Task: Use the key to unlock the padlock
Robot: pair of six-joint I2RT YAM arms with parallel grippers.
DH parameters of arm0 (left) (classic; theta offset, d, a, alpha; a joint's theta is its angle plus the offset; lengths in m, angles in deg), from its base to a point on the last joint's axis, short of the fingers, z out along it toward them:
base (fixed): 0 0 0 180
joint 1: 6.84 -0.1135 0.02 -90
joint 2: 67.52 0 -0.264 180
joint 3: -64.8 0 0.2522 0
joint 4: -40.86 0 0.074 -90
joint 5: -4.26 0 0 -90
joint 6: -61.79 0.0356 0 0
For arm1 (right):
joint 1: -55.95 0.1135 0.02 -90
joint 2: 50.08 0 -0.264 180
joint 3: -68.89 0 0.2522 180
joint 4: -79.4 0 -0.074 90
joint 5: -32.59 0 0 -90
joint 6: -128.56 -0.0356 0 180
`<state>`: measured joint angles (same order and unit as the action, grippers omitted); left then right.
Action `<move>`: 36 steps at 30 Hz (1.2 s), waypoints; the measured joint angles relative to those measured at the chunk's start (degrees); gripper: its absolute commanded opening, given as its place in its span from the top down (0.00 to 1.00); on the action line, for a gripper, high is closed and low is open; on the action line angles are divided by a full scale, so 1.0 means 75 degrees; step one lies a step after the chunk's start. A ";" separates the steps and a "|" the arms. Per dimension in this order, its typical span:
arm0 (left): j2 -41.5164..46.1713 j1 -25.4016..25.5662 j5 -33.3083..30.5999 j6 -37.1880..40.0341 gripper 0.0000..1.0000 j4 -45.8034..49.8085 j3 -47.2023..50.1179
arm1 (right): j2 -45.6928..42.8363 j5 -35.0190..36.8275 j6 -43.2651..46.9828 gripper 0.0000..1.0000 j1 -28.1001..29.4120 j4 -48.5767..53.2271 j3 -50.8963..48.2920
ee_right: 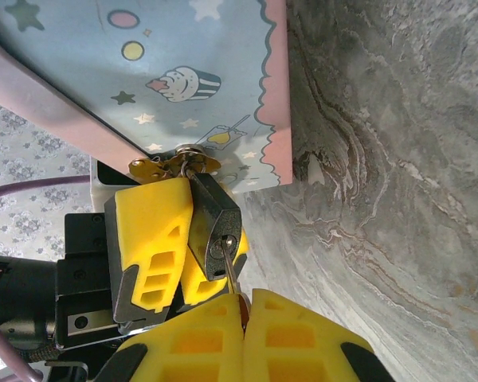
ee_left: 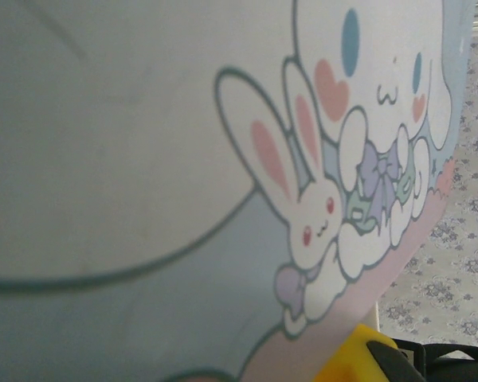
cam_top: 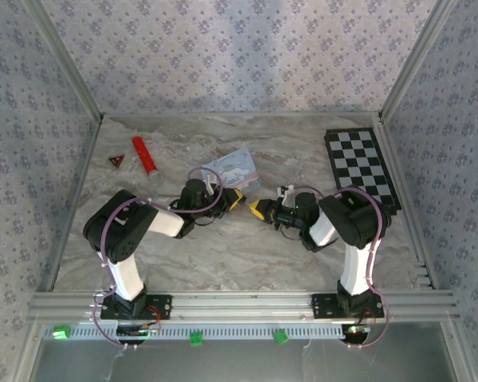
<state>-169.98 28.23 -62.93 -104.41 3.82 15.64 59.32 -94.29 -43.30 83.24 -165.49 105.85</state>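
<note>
Right end effector (ee_right: 245, 302), clamped on the key (ee_right: 229, 269), holds it in the padlock (ee_right: 213, 223) (left end effector (ee_right: 179, 255) grips that) — next, a careful twist.

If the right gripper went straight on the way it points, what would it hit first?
Probably the padlock, just ahead of the right gripper and the key it pinches.

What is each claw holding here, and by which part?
Right claw pinches the key by its head, blade at the padlock keyhole. Left claw appears to grip the padlock body.
</note>
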 measured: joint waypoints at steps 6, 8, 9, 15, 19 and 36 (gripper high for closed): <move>0.0000 0.0000 0.0017 0.0000 0.91 0.0000 0.0003 | 0.0055 -0.0003 0.0003 1.00 -0.0006 -0.0006 0.0047; 0.0000 -0.0009 0.0026 0.0000 0.92 0.0000 0.0015 | 0.0070 -0.0006 0.0006 1.00 -0.0015 -0.0009 0.0050; 0.0000 -0.0012 0.0029 0.0003 0.92 -0.0003 0.0023 | 0.0070 -0.0006 0.0015 1.00 -0.0023 -0.0006 0.0052; 0.0000 -0.0012 0.0044 0.0003 0.92 -0.0015 0.0029 | 0.0149 -0.0096 0.0047 1.00 -0.0073 -0.0026 0.0087; 0.0000 -0.0012 0.0038 -0.0003 0.92 -0.0015 0.0029 | 0.0187 -0.0160 0.0052 1.00 -0.0079 -0.0050 0.0128; 0.0003 -0.0012 -0.0041 -0.0125 0.93 -0.0038 0.0029 | 0.0242 -0.0204 0.0026 1.00 -0.0079 -0.0038 0.0227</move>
<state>-169.96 28.14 -63.23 -105.35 3.53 15.86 61.14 -95.82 -43.11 82.64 -165.77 107.55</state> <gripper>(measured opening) 0.126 0.051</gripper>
